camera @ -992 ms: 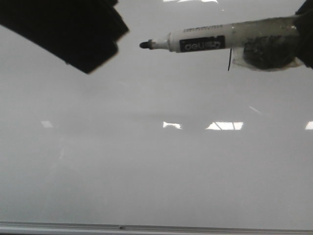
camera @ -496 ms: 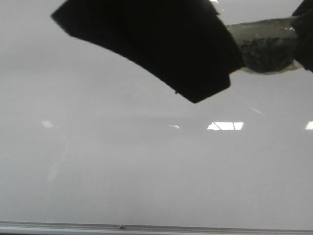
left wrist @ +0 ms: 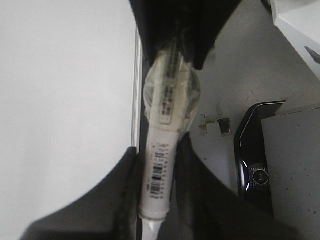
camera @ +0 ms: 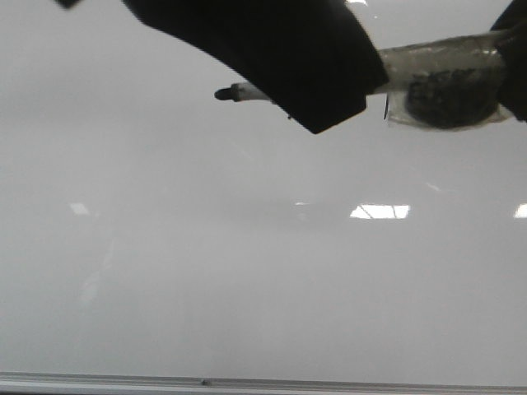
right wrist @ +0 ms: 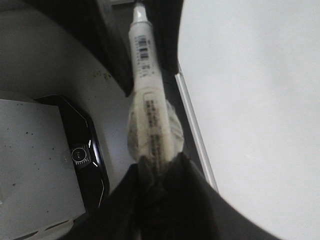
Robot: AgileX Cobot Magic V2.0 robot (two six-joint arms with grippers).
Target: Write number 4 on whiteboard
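Note:
The whiteboard (camera: pixel 247 288) fills the front view, glossy pale grey, with its silver frame edge (camera: pixel 247 383) along the bottom. No number 4 shows on it. A white marker (camera: pixel 436 53) lies across the top, its black tip (camera: pixel 224 94) pointing left, uncapped. My right gripper (camera: pixel 515 66) is shut on its tape-wrapped rear end (right wrist: pixel 150 125). My left gripper (camera: pixel 313 90) reaches in from the upper left and hides the marker's middle. In the left wrist view its fingers (left wrist: pixel 125 185) press both sides of the barcoded barrel (left wrist: pixel 157 165). The right gripper (right wrist: pixel 160 165) also shows in its wrist view.
Bright rectangular light reflections (camera: pixel 379 211) lie across the board. Beside the board's edge (left wrist: pixel 135 90), both wrist views show a black device with a round dial (left wrist: pixel 255 170) (right wrist: pixel 80 155) and a grey speckled box (left wrist: pixel 295 175) (right wrist: pixel 35 165).
My left gripper swung in from the upper left to the marker's middle and now sits around it. The marker's tip, hidden half a second ago, shows again, slightly lower and further left.

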